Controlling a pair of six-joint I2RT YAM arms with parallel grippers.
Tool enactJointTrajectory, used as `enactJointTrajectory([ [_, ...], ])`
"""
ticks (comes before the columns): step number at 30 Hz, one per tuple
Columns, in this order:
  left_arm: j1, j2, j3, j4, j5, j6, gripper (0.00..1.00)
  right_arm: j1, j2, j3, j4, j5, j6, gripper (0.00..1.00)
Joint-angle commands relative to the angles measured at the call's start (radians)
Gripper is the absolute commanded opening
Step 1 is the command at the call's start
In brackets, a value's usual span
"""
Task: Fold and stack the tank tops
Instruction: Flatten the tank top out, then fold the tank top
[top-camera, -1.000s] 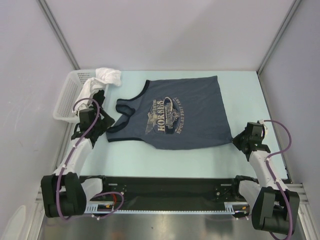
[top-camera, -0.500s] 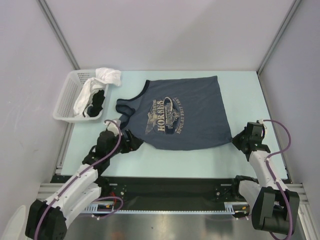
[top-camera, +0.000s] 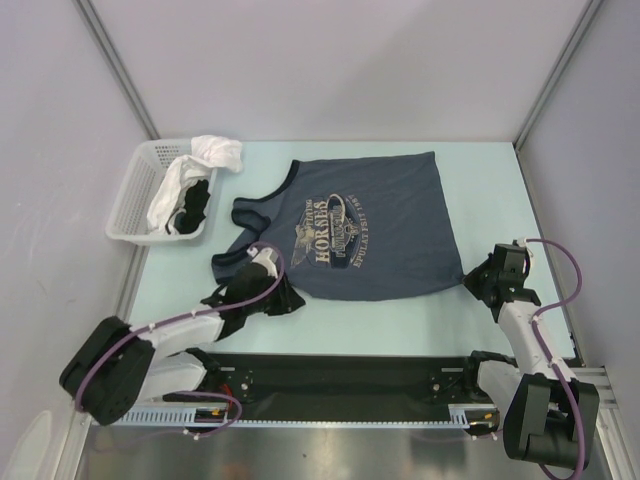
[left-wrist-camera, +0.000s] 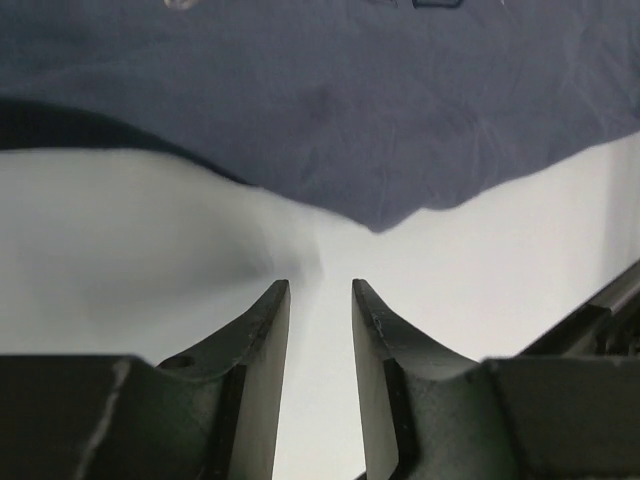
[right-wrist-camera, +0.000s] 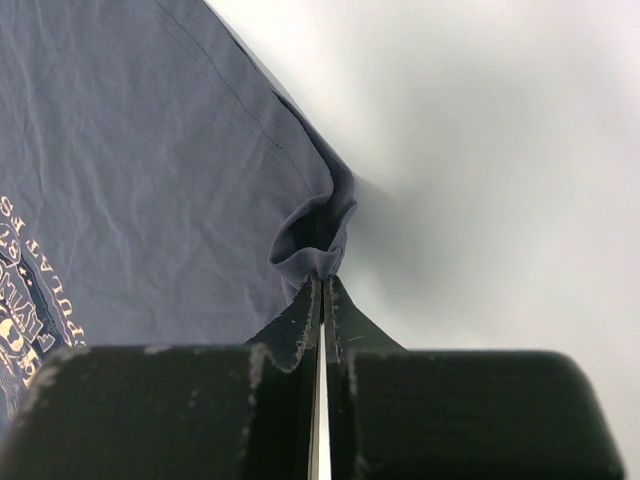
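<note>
The top external view was taken from above and behind the arm bases (top-camera: 540, 415), angled down and away over the whole table (top-camera: 400, 320). The left wrist view was taken low from just behind the left gripper (left-wrist-camera: 320, 290), faced right, very near the slate-blue tank top (left-wrist-camera: 320, 100). The right wrist view was taken equally close behind the right gripper (right-wrist-camera: 322, 280), faced far-left. The top's near edge was shared by all 3.
</note>
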Motion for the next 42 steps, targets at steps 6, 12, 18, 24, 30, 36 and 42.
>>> enactJointTrajectory([
  [6, -0.023, 0.182, 0.163, 0.049, -0.068, 0.026, 0.37, -0.008, -0.011, -0.003, 0.03, -0.012, -0.017, 0.0],
  [12, -0.048, 0.255, 0.239, 0.026, -0.102, 0.032, 0.43, -0.008, -0.006, -0.003, 0.033, -0.015, -0.019, 0.0],
  [18, -0.079, 0.304, 0.315, -0.04, -0.156, 0.054, 0.45, -0.008, -0.006, -0.005, 0.037, -0.021, -0.02, 0.0],
  [24, -0.103, 0.328, 0.357, -0.094, -0.222, 0.07, 0.5, -0.008, -0.003, -0.005, 0.04, -0.027, -0.022, 0.0],
  [30, -0.14, 0.333, 0.385, -0.149, -0.297, 0.104, 0.59, -0.009, -0.006, -0.006, 0.04, -0.032, -0.025, 0.0],
  [36, -0.141, 0.33, 0.405, -0.161, -0.315, 0.181, 0.6, -0.009, -0.003, -0.008, 0.045, -0.041, -0.028, 0.0],
  [42, -0.143, 0.359, 0.427, -0.14, -0.279, 0.233, 0.49, -0.009, 0.0, -0.008, 0.05, -0.049, -0.031, 0.0],
])
